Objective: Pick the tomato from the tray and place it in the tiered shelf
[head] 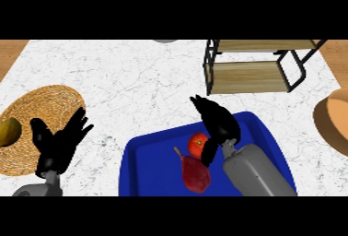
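Note:
A red-orange tomato [197, 143] lies in the blue tray [149, 161] at the lower middle. My right hand [216, 119] reaches over the tray's far part, fingers straight and pointing away, with its thumb hanging down beside the tomato on its right. The hand holds nothing. The tiered shelf [252, 76], with wooden boards in a black frame, stands at the upper right, beyond the tray. My left hand [60, 138] rests open at the lower left, fingers up.
A dark red pear-shaped item [195, 175] lies in the tray in front of the tomato. A woven mat [41, 120] at the left carries a yellow-green fruit [8, 131]. A tan bowl [333, 120] sits at the right edge.

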Controlling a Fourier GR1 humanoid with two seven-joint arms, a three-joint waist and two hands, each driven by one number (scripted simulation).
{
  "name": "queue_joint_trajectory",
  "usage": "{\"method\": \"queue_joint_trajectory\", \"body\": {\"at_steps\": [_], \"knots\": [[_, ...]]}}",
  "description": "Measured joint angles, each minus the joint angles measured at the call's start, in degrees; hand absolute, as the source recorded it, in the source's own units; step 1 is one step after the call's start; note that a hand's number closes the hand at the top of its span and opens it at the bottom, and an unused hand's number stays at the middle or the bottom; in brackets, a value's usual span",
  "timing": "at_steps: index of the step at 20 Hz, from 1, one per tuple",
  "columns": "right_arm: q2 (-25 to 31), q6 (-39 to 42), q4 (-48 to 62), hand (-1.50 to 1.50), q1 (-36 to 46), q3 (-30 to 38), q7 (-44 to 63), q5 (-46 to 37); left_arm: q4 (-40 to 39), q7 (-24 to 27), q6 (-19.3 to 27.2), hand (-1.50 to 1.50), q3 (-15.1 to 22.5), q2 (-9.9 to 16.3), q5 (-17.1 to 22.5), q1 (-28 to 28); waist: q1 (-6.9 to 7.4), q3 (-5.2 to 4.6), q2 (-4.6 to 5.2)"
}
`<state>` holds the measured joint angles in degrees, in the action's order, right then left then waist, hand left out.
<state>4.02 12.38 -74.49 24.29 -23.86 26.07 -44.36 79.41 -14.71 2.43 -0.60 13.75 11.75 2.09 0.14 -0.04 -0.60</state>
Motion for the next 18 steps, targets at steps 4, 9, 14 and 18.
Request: {"method": "queue_joint_trajectory", "body": {"at_steps": [4,9,14,18], "knots": [[0.86,3.33,2.04,1.50,0.89,-0.41,-3.31,-0.38,-0.91,-0.19,0.12,0.00,-0.33,-0.12,-0.91,0.44,0.05,-0.01,-0.04],[1.41,6.19,4.28,1.50,1.81,-2.63,-8.29,-2.01,-1.08,-0.10,-0.06,0.00,-0.78,-0.40,-1.21,0.60,0.11,-0.03,-0.15],[-0.57,4.28,3.09,1.50,-0.65,-3.13,-11.21,-2.55,-1.68,0.37,-1.57,0.00,-1.91,0.17,-0.89,0.35,-0.04,0.11,-0.07],[-1.33,4.40,-1.59,1.50,-4.52,-2.90,-10.95,-2.35,-0.33,-0.77,-1.37,0.00,-1.97,-0.53,-1.11,-0.06,-0.14,0.25,0.17]]}}
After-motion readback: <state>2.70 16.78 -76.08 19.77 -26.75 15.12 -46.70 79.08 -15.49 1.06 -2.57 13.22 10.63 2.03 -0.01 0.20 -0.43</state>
